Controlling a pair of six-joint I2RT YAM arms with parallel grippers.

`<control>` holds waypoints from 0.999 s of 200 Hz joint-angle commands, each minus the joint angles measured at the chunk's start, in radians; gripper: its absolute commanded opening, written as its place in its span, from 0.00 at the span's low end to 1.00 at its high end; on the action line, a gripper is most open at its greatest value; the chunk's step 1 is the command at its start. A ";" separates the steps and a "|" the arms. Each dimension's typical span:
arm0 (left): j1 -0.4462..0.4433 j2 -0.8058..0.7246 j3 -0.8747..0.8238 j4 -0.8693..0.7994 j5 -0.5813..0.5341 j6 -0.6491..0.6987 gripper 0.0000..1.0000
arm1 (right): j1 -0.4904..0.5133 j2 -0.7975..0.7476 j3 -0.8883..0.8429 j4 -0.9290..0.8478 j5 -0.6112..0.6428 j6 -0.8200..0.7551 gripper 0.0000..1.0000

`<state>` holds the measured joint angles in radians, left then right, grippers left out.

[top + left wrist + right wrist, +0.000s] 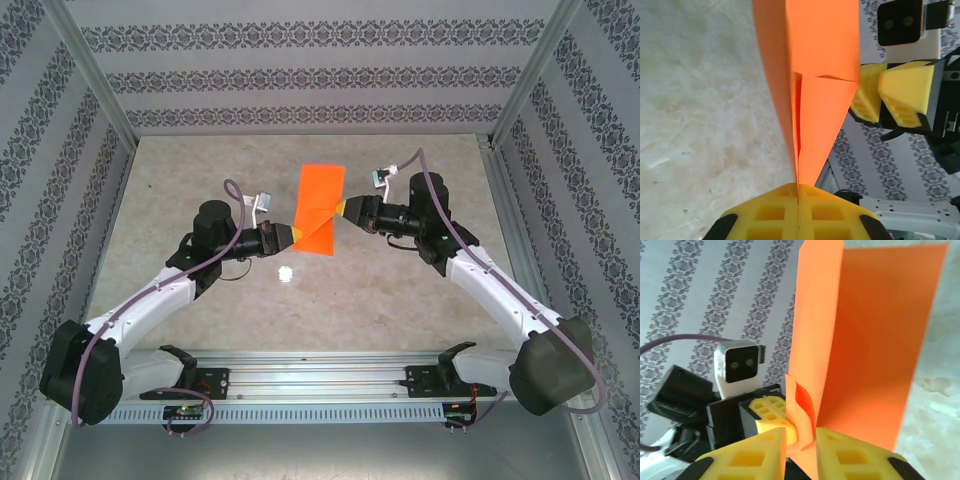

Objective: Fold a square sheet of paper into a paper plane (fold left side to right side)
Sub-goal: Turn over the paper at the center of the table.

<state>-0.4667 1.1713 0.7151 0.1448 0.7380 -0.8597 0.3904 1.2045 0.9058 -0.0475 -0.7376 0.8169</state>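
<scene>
The square sheet of paper (322, 205) is bright orange, partly folded with a centre crease, and hangs in the air above the middle of the table between both grippers. My left gripper (290, 237) is shut on its narrow lower end (798, 192); the paper (815, 60) rises straight out of the pinched yellow pads. My right gripper (343, 208) is at the paper's right edge. In the right wrist view its jaws (801, 440) stand slightly apart, with a curled flap of the paper (875, 340) loose in the gap. The left fingers (769, 410) show behind that flap.
The marble table (200, 180) lies under the paper. Patterned walls and metal frame posts (95, 80) close the back and sides. A metal rail (320, 385) with the arm bases runs along the near edge. The right gripper's fingers (879, 90) sit close beside the paper.
</scene>
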 commanded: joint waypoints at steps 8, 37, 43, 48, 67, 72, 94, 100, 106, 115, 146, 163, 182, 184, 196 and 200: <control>-0.080 -0.049 0.110 -0.351 -0.254 0.259 0.00 | -0.079 -0.076 0.031 -0.311 0.139 -0.180 0.33; -0.285 0.039 0.333 -0.785 -0.794 0.462 0.00 | -0.153 -0.130 0.092 -0.683 0.498 -0.348 0.45; -0.325 0.079 0.395 -0.868 -0.884 0.471 0.00 | -0.164 -0.141 0.096 -0.730 0.573 -0.369 0.46; -0.353 0.122 0.437 -0.932 -0.968 0.473 0.00 | -0.175 -0.150 0.097 -0.764 0.625 -0.387 0.47; -0.455 0.312 0.611 -1.184 -1.246 0.439 0.00 | -0.214 -0.194 0.081 -0.835 0.748 -0.430 0.50; -0.479 0.373 0.657 -1.253 -1.312 0.415 0.00 | -0.224 -0.208 0.072 -0.844 0.766 -0.438 0.51; -0.555 0.605 0.841 -1.503 -1.510 0.312 0.00 | -0.262 -0.267 0.027 -0.847 0.803 -0.445 0.53; -0.573 0.664 0.888 -1.565 -1.547 0.284 0.00 | -0.276 -0.281 0.011 -0.845 0.799 -0.447 0.53; -0.587 0.715 0.932 -1.616 -1.578 0.258 0.00 | -0.288 -0.292 0.000 -0.842 0.792 -0.449 0.54; -0.606 0.787 0.993 -1.685 -1.614 0.227 0.00 | -0.308 -0.300 -0.011 -0.845 0.782 -0.454 0.54; -0.647 0.988 1.127 -1.766 -1.613 0.217 0.00 | -0.358 -0.303 -0.034 -0.848 0.741 -0.466 0.54; -0.658 1.087 1.172 -1.776 -1.584 0.220 0.00 | -0.373 -0.307 -0.043 -0.845 0.725 -0.469 0.54; -0.665 1.161 1.212 -1.756 -1.525 0.245 0.01 | -0.391 -0.307 -0.044 -0.848 0.712 -0.481 0.54; -0.666 1.165 1.214 -1.752 -1.519 0.250 0.02 | -0.394 -0.306 -0.044 -0.850 0.709 -0.482 0.54; -0.671 1.170 1.227 -1.722 -1.475 0.276 0.14 | -0.408 -0.301 -0.039 -0.855 0.696 -0.491 0.55; -0.673 1.164 1.228 -1.709 -1.456 0.288 0.17 | -0.413 -0.300 -0.038 -0.855 0.690 -0.494 0.55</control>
<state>-1.1202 2.3280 1.8984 -1.5417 -0.7822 -0.6064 0.0013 0.9062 0.8673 -0.8909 -0.0181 0.3607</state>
